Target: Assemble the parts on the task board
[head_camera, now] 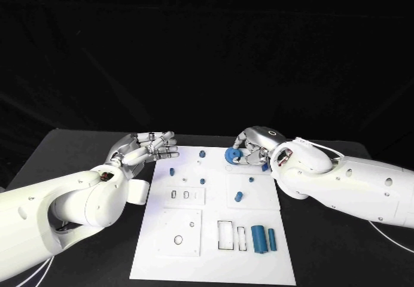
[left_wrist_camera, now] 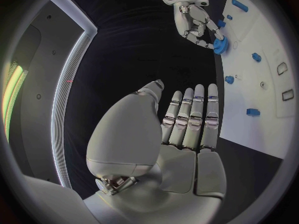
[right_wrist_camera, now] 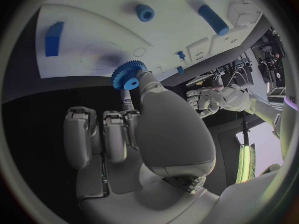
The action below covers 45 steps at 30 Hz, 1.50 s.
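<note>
My right hand (head_camera: 252, 147) pinches a blue gear (head_camera: 233, 155) between thumb and a finger, just over the far middle of the white task board (head_camera: 216, 263). In the right wrist view the gear (right_wrist_camera: 129, 74) sits at the fingertips of the right hand (right_wrist_camera: 143, 129), close above the board (right_wrist_camera: 93, 20). My left hand (head_camera: 146, 148) hovers at the board's far left edge, fingers extended and apart, holding nothing. The left wrist view shows this left hand (left_wrist_camera: 187, 122) flat and the right hand (left_wrist_camera: 193, 17) with the gear (left_wrist_camera: 221, 46).
Small blue pegs (head_camera: 202, 153) (head_camera: 173, 171) (head_camera: 202, 180) stand on the board's far half, and a blue piece (head_camera: 238, 194) lies near the middle. Two blue cylinders (head_camera: 257, 239) (head_camera: 271, 239) lie side by side at the near right, beside a rectangular slot (head_camera: 225, 234).
</note>
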{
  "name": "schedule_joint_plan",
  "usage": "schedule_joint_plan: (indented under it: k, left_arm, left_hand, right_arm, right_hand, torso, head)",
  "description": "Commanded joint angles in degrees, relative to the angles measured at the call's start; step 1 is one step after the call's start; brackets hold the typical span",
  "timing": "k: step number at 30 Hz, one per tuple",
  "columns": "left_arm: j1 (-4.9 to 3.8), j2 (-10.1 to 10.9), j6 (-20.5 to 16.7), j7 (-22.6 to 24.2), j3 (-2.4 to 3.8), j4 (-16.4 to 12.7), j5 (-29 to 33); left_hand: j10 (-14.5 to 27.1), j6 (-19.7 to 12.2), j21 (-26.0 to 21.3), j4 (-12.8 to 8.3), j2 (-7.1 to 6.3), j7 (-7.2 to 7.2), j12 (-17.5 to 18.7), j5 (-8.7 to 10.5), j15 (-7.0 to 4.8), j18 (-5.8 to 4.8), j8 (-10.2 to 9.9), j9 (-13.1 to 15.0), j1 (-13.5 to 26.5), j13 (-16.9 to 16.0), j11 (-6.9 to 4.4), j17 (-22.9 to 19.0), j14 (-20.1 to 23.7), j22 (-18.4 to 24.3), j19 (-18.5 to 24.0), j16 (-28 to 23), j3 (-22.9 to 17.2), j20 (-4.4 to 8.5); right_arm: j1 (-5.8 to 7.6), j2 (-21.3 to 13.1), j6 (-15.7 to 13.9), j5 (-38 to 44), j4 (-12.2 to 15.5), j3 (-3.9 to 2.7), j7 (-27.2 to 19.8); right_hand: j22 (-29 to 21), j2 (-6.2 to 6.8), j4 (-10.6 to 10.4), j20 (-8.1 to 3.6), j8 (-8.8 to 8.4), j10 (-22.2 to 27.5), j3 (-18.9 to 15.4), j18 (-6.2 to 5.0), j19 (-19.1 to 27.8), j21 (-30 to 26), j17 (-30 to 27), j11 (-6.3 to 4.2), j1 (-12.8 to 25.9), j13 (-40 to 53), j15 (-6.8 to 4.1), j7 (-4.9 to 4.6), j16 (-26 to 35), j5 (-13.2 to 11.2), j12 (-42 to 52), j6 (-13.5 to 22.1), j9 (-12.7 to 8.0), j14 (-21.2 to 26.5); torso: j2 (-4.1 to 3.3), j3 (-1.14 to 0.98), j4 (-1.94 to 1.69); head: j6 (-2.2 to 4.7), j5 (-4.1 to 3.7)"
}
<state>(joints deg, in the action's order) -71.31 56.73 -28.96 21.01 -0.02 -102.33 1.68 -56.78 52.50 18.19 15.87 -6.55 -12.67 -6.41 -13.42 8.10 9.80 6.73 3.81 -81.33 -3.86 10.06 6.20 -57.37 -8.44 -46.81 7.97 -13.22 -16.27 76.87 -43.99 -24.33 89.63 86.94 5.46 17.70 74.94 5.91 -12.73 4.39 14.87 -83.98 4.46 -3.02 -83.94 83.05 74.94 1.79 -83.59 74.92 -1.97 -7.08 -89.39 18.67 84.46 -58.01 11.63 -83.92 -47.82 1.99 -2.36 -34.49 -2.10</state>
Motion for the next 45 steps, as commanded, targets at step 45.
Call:
schedule_joint_plan:
  k: [45]
  left_arm:
    - [-0.08,-0.8,1.2,0.1,0.05,0.2,0.1]
  left_hand:
    - [0.1,-0.1,0.2,-0.1,0.04,-0.22,0.4,0.21,0.34,0.66,-0.4,-0.1,-0.5,0.1,0.35,0.1,-0.1,-0.1,-0.3,-0.4,-0.1,0.2]
  right_arm:
    - [-0.74,14.0,3.1,6.3,-6.5,0.98,1.0]
  right_hand:
    - [7.1,1.11,-1.0,-0.49,-1.4,-1.7,1.6,0.96,-0.9,0.5,14.4,-0.37,1.5,9.2,-0.39,1.09,-0.3,0.7,-0.3,-1.9,0.4,-5.9]
  torso:
    - [-0.1,-0.03,0.07]
  head:
    - [-0.96,0.64]
